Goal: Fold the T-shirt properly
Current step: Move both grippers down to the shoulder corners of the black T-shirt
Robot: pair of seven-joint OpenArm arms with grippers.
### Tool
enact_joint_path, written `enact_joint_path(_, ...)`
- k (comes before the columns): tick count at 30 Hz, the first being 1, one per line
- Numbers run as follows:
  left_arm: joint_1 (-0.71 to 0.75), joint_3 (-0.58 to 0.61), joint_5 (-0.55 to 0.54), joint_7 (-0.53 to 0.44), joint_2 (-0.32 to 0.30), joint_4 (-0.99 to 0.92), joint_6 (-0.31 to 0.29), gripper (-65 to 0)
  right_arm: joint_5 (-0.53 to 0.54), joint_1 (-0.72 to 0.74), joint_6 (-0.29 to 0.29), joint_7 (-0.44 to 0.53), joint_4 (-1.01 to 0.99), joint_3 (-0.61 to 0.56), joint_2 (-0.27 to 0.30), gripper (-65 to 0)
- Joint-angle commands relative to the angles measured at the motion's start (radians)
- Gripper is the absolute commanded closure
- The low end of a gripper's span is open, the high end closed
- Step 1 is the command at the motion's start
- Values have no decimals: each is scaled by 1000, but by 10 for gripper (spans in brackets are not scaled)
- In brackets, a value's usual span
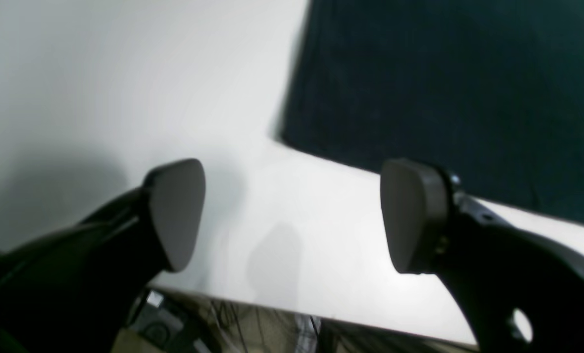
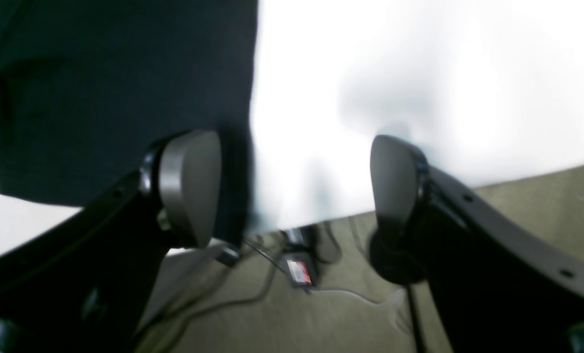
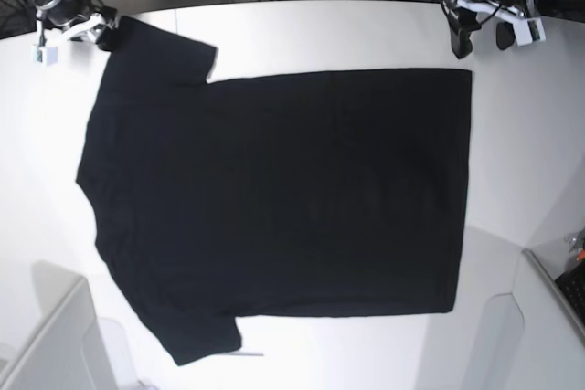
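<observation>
Lying flat: T-shirt [image 3: 283, 198], both tools open.

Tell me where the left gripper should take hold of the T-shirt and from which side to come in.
Probably the hem corner nearest the left gripper: the T-shirt lies flat, plain black side up, and that corner sits just off the open jaws. Come in low from the bare table beside it, one finger sliding under the edge, since flat cloth offers no raised fold to pinch from above.
</observation>
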Motion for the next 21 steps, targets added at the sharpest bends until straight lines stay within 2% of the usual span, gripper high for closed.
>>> enact_joint_path(1,-1,-24,2,0,-4,15,-7,-532,9,-2,4,-2,5,4,11,-434)
enact_joint_path(5,-44,-31,3,58,17,15,-7,-533,11,-2,4,-3,5,3,9,-435)
enact_joint_path(16,-57,-31,3,59,17,14,-7,-533,3,42,4,-8,-93,1,34,-434)
enact_joint_path(19,-56,-31,3,59,17,14,-7,-533,3,45,4,-52,-98,0,32,-434)
enact_joint_path(21,-56,-31,3,59,19,14,-7,-533,5,42,4,-57,-98,-45,32,-434)
